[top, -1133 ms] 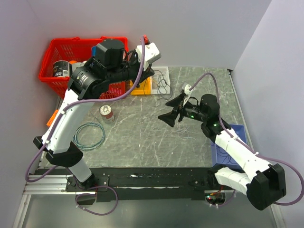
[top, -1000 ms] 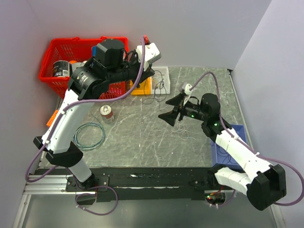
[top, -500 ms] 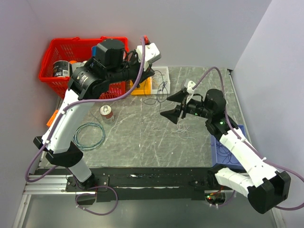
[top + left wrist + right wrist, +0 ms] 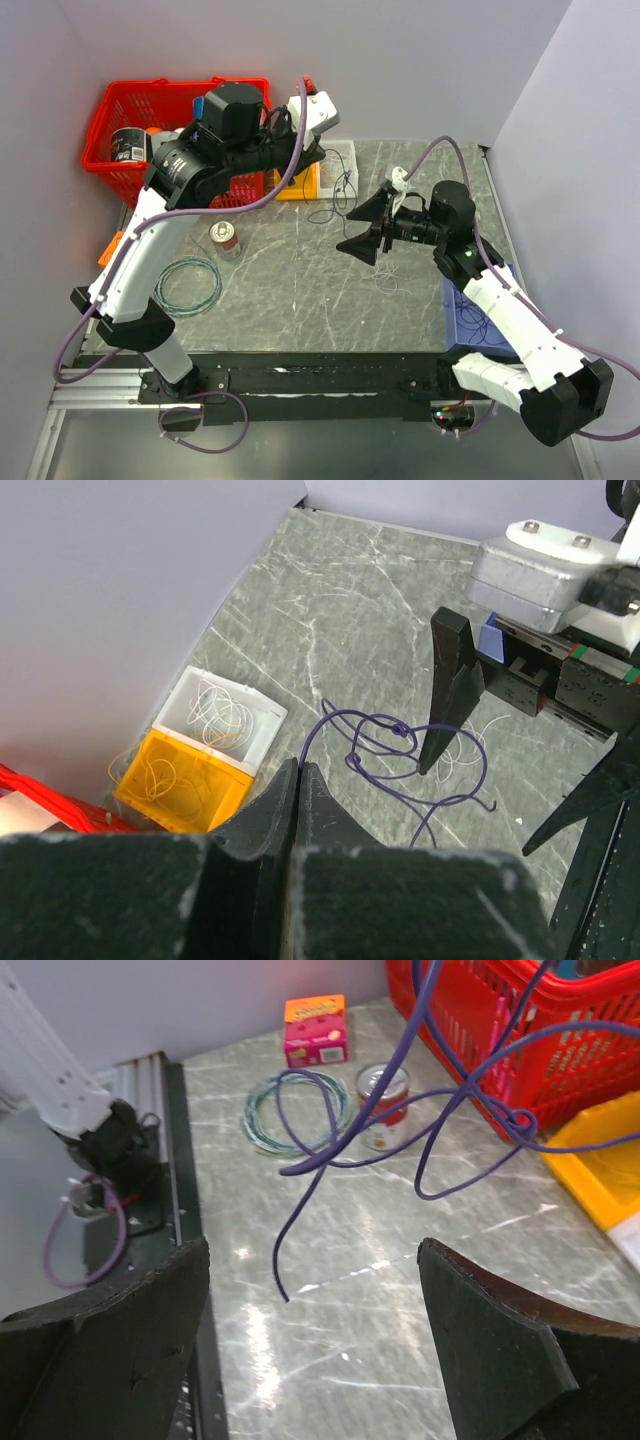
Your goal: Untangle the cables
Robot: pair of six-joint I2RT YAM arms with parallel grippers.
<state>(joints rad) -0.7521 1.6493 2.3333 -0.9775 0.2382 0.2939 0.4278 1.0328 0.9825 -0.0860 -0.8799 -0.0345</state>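
My left gripper [image 4: 300,768] is shut on one end of a dark purple cable [image 4: 400,748], which hangs from it in knotted loops above the table. In the top view the left gripper [image 4: 318,157] sits over the trays at the back, and the purple cable [image 4: 335,200] dangles below it. My right gripper [image 4: 364,227] stands open just right of the loops, touching nothing. In the right wrist view the purple cable [image 4: 450,1100] crosses ahead of the right gripper [image 4: 310,1345], its free end hanging between the wide jaws. A thin white cable [image 4: 390,277] lies on the table.
A white tray [image 4: 262,730] and a yellow tray [image 4: 150,795] with thin wires stand by the back wall. A red basket [image 4: 130,105], a can [image 4: 225,237] and a teal coil [image 4: 187,285] are at the left. A blue bin [image 4: 495,275] sits at the right edge.
The right arm has lifted and pulled back to the right, and its open gripper has shifted a little toward the hanging purple loops. The left arm has not moved.
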